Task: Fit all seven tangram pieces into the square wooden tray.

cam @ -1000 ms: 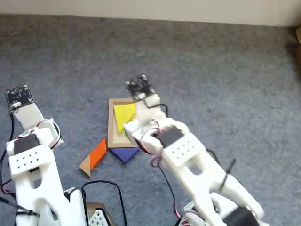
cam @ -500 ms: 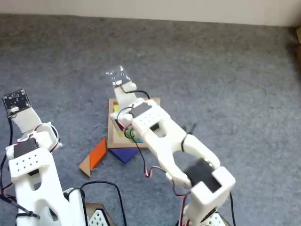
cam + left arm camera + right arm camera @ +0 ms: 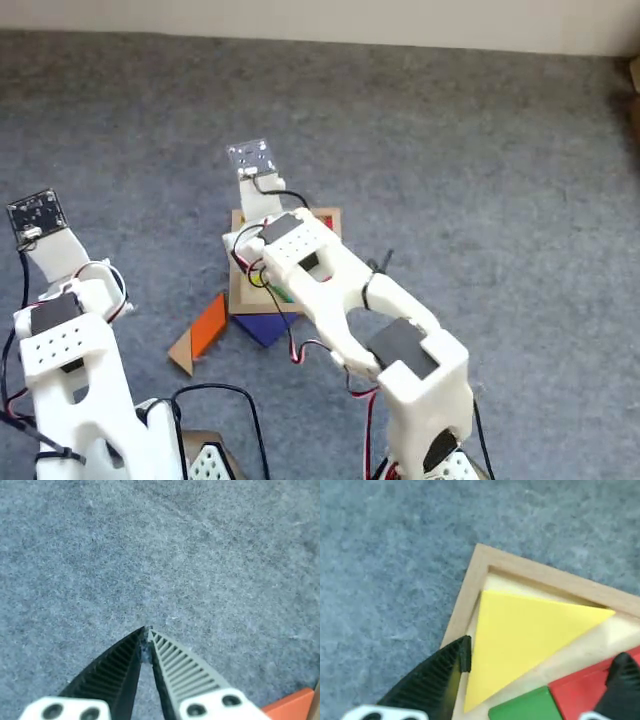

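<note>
Grey carpet covers the whole surface, up to a pale wall at the far edge. The tray lies mid-carpet, holding a yellow triangle, a red piece and a green piece. The right gripper spreads its jaws wide over the triangle. An orange piece, a blue triangle and a tan piece lie just beside the tray. The left gripper hangs over bare carpet, jaws closed together.

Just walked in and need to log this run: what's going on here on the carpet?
Two robot arms are working on a tangram puzzle. The right arm holds its jaws open over the wooden tray, one by the rim beside the yellow triangle, the other over a red piece; a green piece sits in the tray too. An orange piece, a blue triangle and a small tan piece lie outside on the carpet. The left arm has its jaws shut over bare carpet, holding nothing.
</note>
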